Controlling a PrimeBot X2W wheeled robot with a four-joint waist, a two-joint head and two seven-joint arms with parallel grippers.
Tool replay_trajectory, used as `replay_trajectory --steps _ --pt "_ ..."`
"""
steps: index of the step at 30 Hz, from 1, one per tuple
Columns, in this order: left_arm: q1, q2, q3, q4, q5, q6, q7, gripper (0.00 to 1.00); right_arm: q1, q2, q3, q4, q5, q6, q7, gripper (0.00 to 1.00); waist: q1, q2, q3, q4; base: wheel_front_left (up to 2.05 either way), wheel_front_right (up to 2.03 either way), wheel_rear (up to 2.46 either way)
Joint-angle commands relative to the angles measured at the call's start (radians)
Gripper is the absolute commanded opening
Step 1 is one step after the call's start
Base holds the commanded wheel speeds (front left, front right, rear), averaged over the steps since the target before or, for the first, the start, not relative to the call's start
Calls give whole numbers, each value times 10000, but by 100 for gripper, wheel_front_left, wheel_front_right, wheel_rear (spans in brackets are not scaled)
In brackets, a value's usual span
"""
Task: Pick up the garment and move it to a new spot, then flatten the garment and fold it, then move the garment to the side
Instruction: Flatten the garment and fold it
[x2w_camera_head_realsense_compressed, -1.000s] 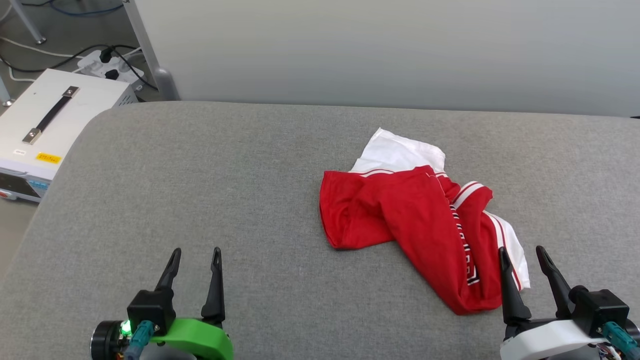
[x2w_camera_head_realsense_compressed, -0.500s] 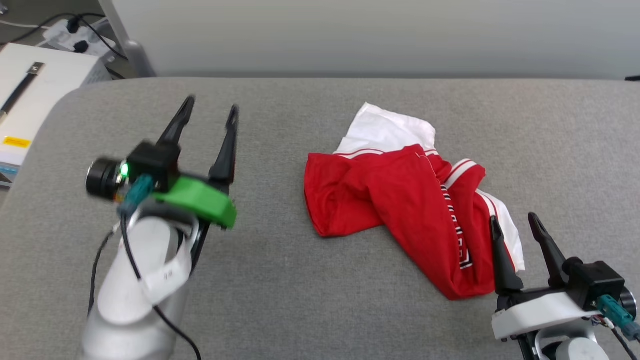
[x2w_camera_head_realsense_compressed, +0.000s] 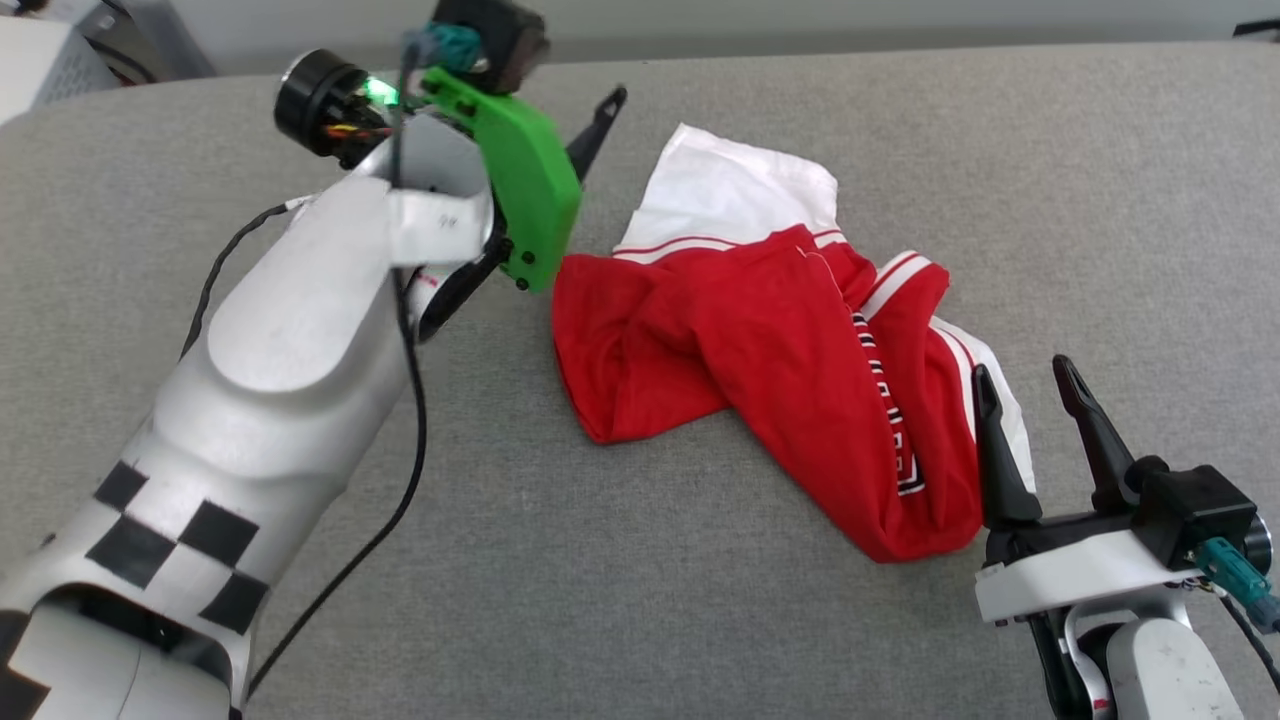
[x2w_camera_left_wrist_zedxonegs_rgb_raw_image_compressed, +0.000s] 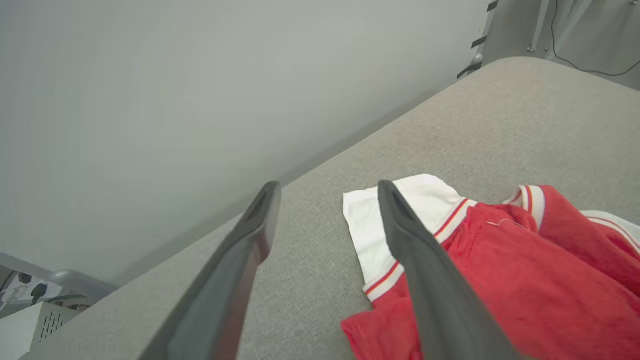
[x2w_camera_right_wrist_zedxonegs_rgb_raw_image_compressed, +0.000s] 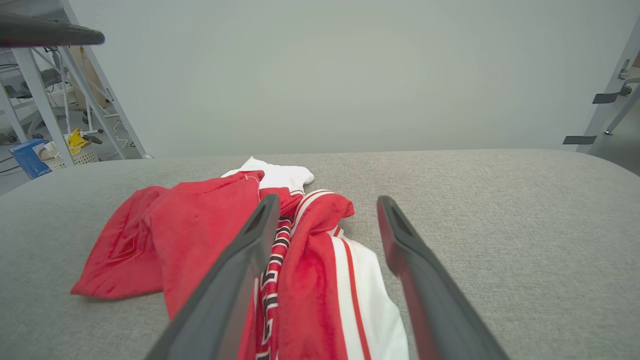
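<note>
The garment (x2w_camera_head_realsense_compressed: 760, 340) lies crumpled on the pad (x2w_camera_head_realsense_compressed: 640, 600), pickup pending. My left gripper (x2w_camera_left_wrist_zedxonegs_rgb_raw_image_compressed: 327, 187) hangs near its far side and my right gripper (x2w_camera_head_realsense_compressed: 1021, 366) at its near end, both with jaws apart. Next I must descend and pinch cloth.

Rig body as I see it: silver arms, odd-coloured brackets.
Left arm (x2w_camera_head_realsense_compressed: 290, 330): black checker squares (x2w_camera_head_realsense_compressed: 140, 540), loose black cable (x2w_camera_head_realsense_compressed: 418, 430), green bracket (x2w_camera_head_realsense_compressed: 525, 190) with dark screws, green LED (x2w_camera_head_realsense_compressed: 378, 90). Right gripper (x2w_camera_head_realsense_compressed: 1021, 366): white bracket (x2w_camera_head_realsense_compressed: 1060, 585), teal connector (x2w_camera_head_realsense_compressed: 1235, 590), dark tapered fingers (x2w_camera_head_realsense_compressed: 993, 450).
</note>
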Motion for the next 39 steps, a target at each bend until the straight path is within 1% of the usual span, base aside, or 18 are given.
replay_trajectory --steps 1,6,8,9,15,19,20,21,22,27,29,33,35,39 --pt "-349 104 -402 131 -430 -27 607 100 -214 -18 39 -52 15 -9 -92 100 -1 0 409 -292 0 0 0" --pt "-1013 357 -1903 470 -1965 -28 2886 100 -461 -18 128 -84 73 -9 -92 100 -1 0 823 -551 0 0 0" --pt "-1135 449 -2329 554 -2393 -28 3467 100 -537 -18 111 -100 77 -9 -92 100 -1 0 964 -624 0 0 0" --pt "-1271 689 -3471 810 -3065 -28 4376 100 -769 -18 91 -150 78 -9 -92 100 -1 0 1351 -787 0 0 0" --pt "-1047 893 -4743 1233 -3429 -28 4721 100 -973 -18 124 -175 111 -9 -92 100 -1 0 1669 -887 0 0 0" --pt "-920 878 -5045 1372 -3870 -28 4511 100 -1025 -18 118 -162 124 -9 -92 100 -1 0 1766 -851 0 0 0" --pt "-946 885 -5131 1375 -3876 -28 4414 87 -1029 -18 111 -155 120 -9 -92 100 -1 0 1765 -825 0 0 0" --pt "-991 903 -5199 1355 -3827 -28 4285 6 -1030 -18 109 -146 113 -9 -92 100 -1 0 1757 -801 0 0 0" --pt "-1047 920 -5253 1328 -3792 -28 4075 0 -1030 -18 98 -131 102 -9 -92 100 -1 0 1726 -760 0 0 0" --pt "-1328 1059 -5207 974 -3960 -28 2739 0 -923 -18 50 -57 60 -9 -92 100 -1 0 1339 -501 0 0 0" --pt "-1376 1215 -5053 668 -4027 -28 2018 0 -830 -18 30 -28 55 -9 -92 100 -1 0 1094 -362 0 0 0" --pt "-1172 1759 -4659 -76 -4162 -24 757 0 -570 -18 0 21 45 -9 -92 100 -1 0 574 -66 0 0 0" --pt "-897 2109 -4458 -511 -4205 111 258 0 -434 -18 -22 45 41 -9 -92 100 -1 0 323 85 0 0 0" --pt "32 2985 -4046 -1553 -4474 707 -558 0 -162 -18 -71 77 26 -9 -92 100 -1 0 -133 387 0 0 0"
